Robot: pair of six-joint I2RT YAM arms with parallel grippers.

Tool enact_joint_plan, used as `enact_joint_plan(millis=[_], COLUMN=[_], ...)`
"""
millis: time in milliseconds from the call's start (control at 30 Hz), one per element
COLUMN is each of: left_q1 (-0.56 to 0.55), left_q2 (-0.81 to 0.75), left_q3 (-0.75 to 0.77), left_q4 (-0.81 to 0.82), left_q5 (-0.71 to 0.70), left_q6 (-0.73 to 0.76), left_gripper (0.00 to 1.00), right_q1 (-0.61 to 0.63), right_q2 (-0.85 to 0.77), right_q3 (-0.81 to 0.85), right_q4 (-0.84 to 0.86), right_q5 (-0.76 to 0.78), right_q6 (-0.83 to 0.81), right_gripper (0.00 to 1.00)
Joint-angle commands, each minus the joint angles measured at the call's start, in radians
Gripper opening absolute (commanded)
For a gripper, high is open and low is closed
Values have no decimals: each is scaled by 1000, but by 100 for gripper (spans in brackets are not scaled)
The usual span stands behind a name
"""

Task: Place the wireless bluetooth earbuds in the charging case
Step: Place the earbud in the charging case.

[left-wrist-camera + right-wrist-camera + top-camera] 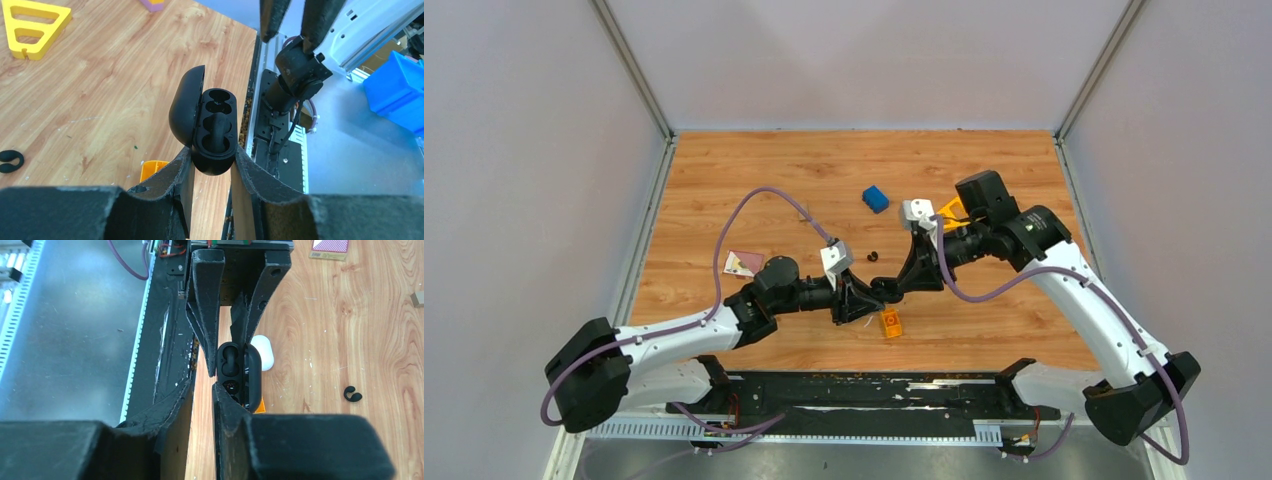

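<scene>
Charging case (216, 131) is black, lid hinged open.

The left tool (214, 157) clamps the lower end of the black charging case (216, 131) between both fingers, above the desk (100, 90). The case lid (186, 105) stands open toward 9 o'clock, exposing the dark moulded pockets. The right tool (292, 30) enters at 1 o'clock with its fingers parted, apart from the case.

- C-shaped black earbud (10, 161): 9 o'clock
- Orange block (152, 169): just beside the left finger
- Yellow frame piece (34, 25): 10 o'clock
- Blue bin (397, 90): 3 o'clock
</scene>
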Motion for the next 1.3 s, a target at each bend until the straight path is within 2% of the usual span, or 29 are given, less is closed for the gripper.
enact_joint_plan(millis=[0,367,767,1267], left_q1=[-7,-7,-7,-7], left_q2=[19,51,55,54], left_q3=[23,51,51,49], left_q4=[18,7,22,33], left_q5=[-15,2,26,33], left_q6=[12,2,-7,-11], left_gripper=[0,0,0,0], right_q1=[59,174,194,215], right_q2=[-12,31,70,122], right_q3=[-7,15,21,29], right_q4=[4,14,47,74], right_q5=[122,274,276,263], right_q6=[-68,-147,-134,-121], right_gripper=[22,21,24,24])
